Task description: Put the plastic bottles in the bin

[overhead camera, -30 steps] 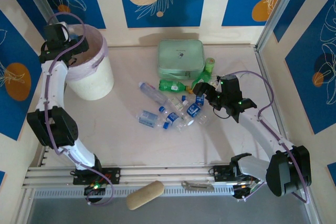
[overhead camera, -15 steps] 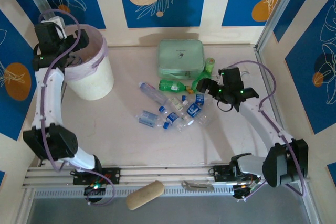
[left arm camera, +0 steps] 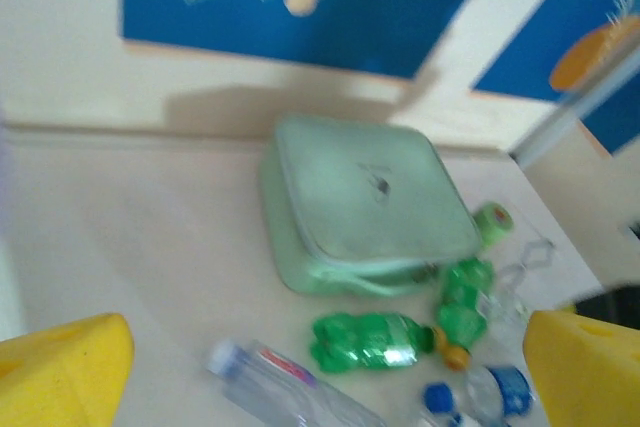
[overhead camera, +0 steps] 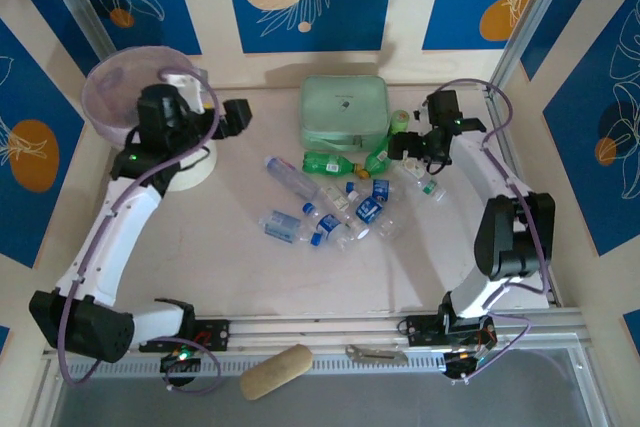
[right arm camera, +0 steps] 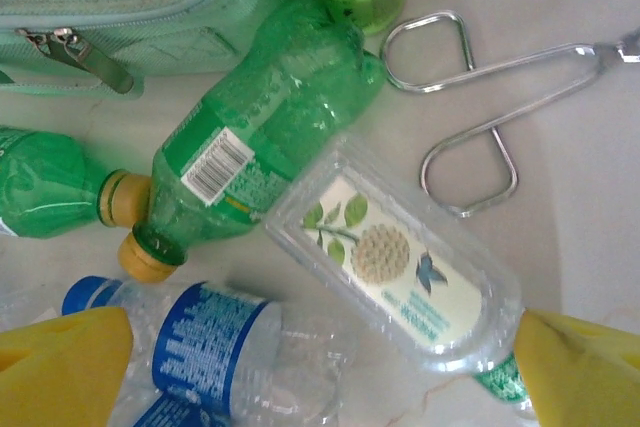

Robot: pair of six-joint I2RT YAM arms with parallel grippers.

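The left gripper [left arm camera: 325, 369] hung near the bin [overhead camera: 100, 97], fingers spread wide and empty. The right gripper [right arm camera: 322, 369] was just as wide above a green bottle [right arm camera: 260, 147] and a clear pack [right arm camera: 400, 267]. The plastic bottles [overhead camera: 330, 212] lay scattered mid-table before the mint-green case [overhead camera: 343, 112].

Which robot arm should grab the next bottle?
Right, probably. The right gripper hangs open just over a green bottle by the case. The left gripper, open too, is far off near the bin.
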